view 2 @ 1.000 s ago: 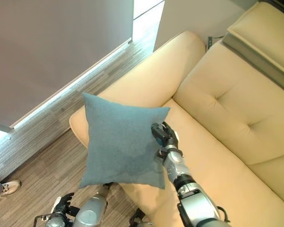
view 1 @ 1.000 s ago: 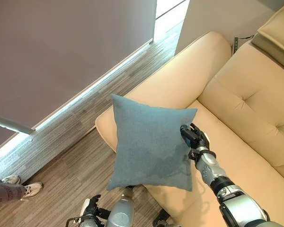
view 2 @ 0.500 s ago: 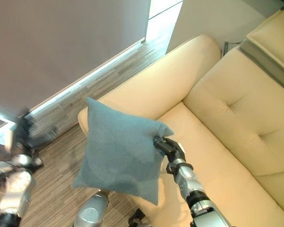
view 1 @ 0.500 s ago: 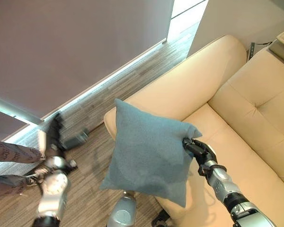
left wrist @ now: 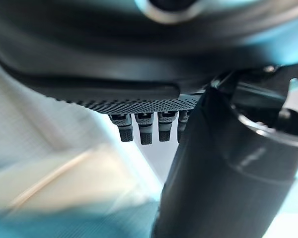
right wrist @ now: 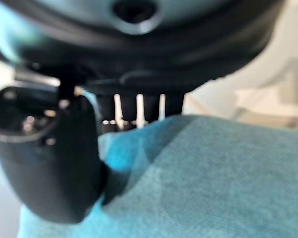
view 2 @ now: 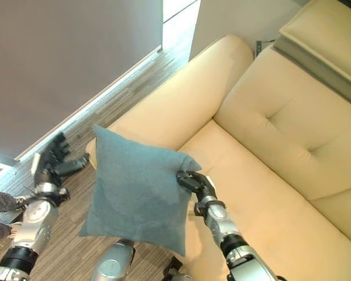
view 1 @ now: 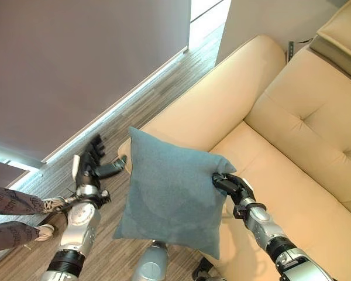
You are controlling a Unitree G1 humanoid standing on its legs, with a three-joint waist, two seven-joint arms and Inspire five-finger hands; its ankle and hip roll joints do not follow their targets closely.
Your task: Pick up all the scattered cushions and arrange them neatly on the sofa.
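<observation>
Fingers of the right hand point(view 1: 231, 185) are curled round the right upper corner of the square teal-blue fabric cushion point(view 1: 172, 190), pinching the cloth with the thumb; the right wrist view shows the cloth point(right wrist: 198, 178) pressed against thumb and fingers. Cushion rests on the sofa's front edge, held at that corner, in front of the sofa's armrest, its lower edge over the floor. Left hand point(view 1: 92, 161) is raised on the left side, fingers straight and spread, thumb pointing toward the cushion's left edge; it is near this edge but apart from it, w/ a narrow gap of floor between.

Behind the cushion stands the cream-beige upholstered sofa point(view 1: 304, 123), w/ rounded armrest point(view 1: 222, 96) and a tufted back. The seat point(view 1: 292, 181) to the right of the right hand is bare, so open room is on that side. Floor is grey-brown wood-look planks point(view 1: 123, 117), running along a plain grey wall point(view 1: 76, 52) w/ a bright strip at its base. A person's legs and two shoes point(view 1: 41, 233) show at the lower left edge.

Vs. half a sec ago: left hand has come closer to the cushion's left edge and is higher; cushion remains held at the same corner.
</observation>
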